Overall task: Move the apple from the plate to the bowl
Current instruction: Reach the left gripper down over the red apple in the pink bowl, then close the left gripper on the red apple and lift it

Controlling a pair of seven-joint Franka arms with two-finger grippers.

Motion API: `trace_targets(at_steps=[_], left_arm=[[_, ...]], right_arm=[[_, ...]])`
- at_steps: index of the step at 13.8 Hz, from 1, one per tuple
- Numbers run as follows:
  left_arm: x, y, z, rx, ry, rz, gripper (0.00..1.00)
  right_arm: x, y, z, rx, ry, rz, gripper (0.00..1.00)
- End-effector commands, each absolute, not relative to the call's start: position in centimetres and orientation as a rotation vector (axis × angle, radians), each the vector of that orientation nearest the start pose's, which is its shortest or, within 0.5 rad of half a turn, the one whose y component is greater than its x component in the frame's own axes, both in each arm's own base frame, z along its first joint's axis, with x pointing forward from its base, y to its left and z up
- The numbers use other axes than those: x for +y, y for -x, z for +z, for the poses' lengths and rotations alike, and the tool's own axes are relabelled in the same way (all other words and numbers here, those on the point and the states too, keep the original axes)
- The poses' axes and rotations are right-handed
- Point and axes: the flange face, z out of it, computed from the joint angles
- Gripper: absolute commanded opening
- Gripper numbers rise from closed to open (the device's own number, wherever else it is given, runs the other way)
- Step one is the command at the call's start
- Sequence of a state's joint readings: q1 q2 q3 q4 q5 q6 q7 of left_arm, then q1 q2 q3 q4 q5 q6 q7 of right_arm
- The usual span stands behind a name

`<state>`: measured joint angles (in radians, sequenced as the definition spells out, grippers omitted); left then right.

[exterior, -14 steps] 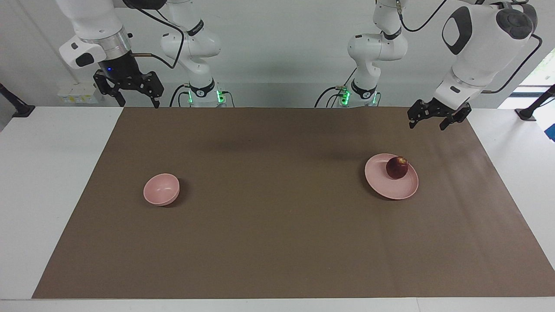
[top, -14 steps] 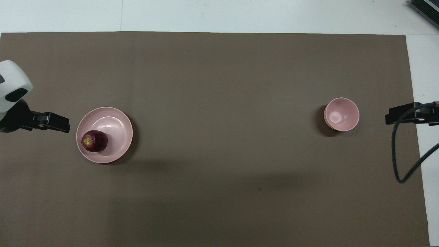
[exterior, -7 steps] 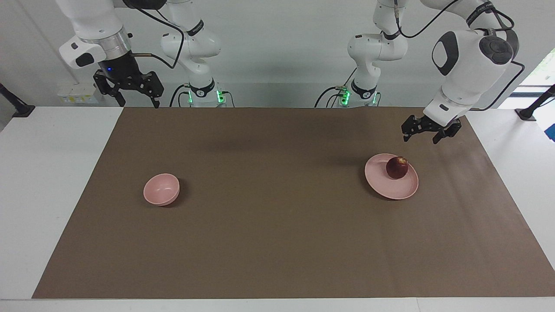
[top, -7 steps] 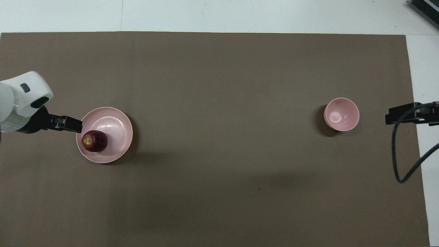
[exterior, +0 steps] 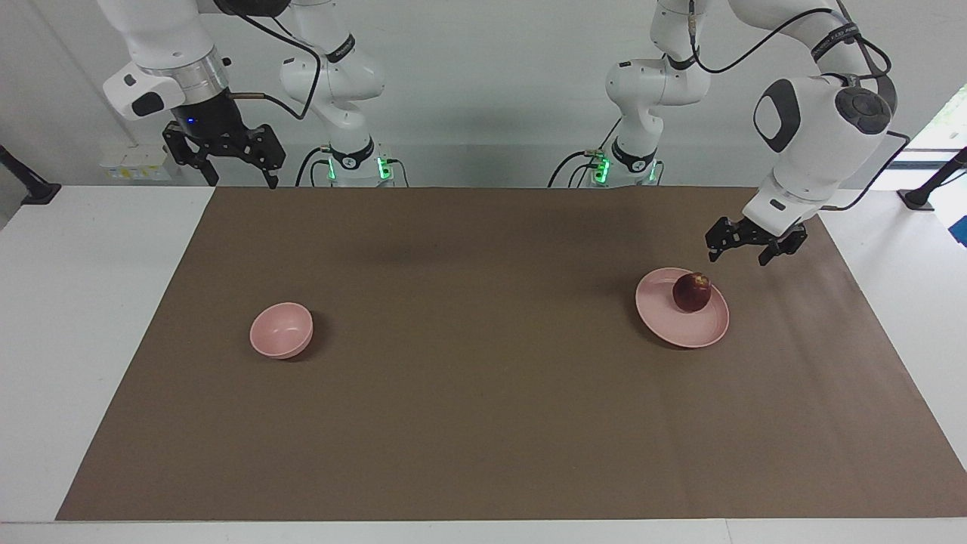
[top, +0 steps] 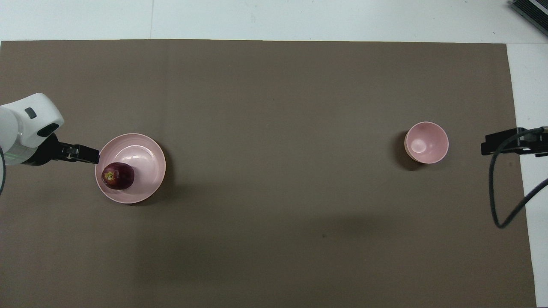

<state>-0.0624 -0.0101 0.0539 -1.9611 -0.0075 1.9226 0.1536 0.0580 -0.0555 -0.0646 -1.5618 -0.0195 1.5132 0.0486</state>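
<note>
The dark red apple [exterior: 692, 292] sits on the pale pink plate [exterior: 680, 332], on the part of it nearer to the robots, toward the left arm's end of the table. In the overhead view the apple [top: 117, 176] lies at the plate's [top: 145, 158] edge. My left gripper [exterior: 738, 257] is open and empty, hanging in the air just off the plate's rim and clear of the apple; it shows in the overhead view [top: 87, 154] too. The small pink bowl [exterior: 281, 330] [top: 426, 142] stands empty toward the right arm's end. My right gripper [exterior: 236, 180] [top: 498, 146] waits open, raised.
A brown mat [exterior: 483, 423] covers most of the white table [exterior: 91, 317]. The right arm's black cable [top: 496, 205] hangs over the mat's edge. A dark object [top: 531, 13] lies at the table's corner farthest from the robots.
My left gripper has come down, with only a slight move sideways, just off the plate's rim. Apple, plate, bowl and right arm have not moved.
</note>
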Motion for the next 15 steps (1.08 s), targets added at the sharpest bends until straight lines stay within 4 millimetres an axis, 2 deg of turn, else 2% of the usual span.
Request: trace_targets(at_steps=[1, 4, 6, 8, 10, 12, 13, 14, 15], left_arm=[[-0.2, -55.1, 43.6, 0.271, 3.130, 0.039, 1.00], [-2.2, -54.3, 39.1, 0.321, 3.124, 0.051, 1.00], [-2.3, -53.6, 36.2, 0.325, 3.121, 0.034, 1.00], [-2.9, -53.7, 33.8, 0.340, 3.119, 0.058, 1.00], [-3.1, -53.6, 32.7, 0.352, 3.117, 0.075, 1.00], [-3.0, -53.5, 32.6, 0.350, 3.118, 0.077, 1.00], [-3.0, -53.3, 32.5, 0.350, 3.118, 0.084, 0.96], [-3.0, -53.1, 32.3, 0.348, 3.118, 0.094, 0.63], [-3.0, -53.1, 32.4, 0.345, 3.118, 0.099, 0.22]], right_arm=[[-1.0, -52.9, 65.6, 0.058, 3.137, -0.036, 1.00], [-1.0, -52.9, 65.6, 0.058, 3.137, -0.036, 1.00], [-1.0, -52.9, 65.6, 0.058, 3.137, -0.036, 1.00], [-1.0, -52.9, 65.6, 0.058, 3.137, -0.036, 1.00], [-1.0, -52.9, 65.6, 0.058, 3.137, -0.036, 1.00], [-1.0, -52.9, 65.6, 0.058, 3.137, -0.036, 1.00], [-1.0, -52.9, 65.6, 0.058, 3.137, -0.036, 1.00], [-1.0, -52.9, 65.6, 0.058, 3.137, -0.036, 1.00], [-1.0, -52.9, 65.6, 0.058, 3.137, -0.036, 1.00]])
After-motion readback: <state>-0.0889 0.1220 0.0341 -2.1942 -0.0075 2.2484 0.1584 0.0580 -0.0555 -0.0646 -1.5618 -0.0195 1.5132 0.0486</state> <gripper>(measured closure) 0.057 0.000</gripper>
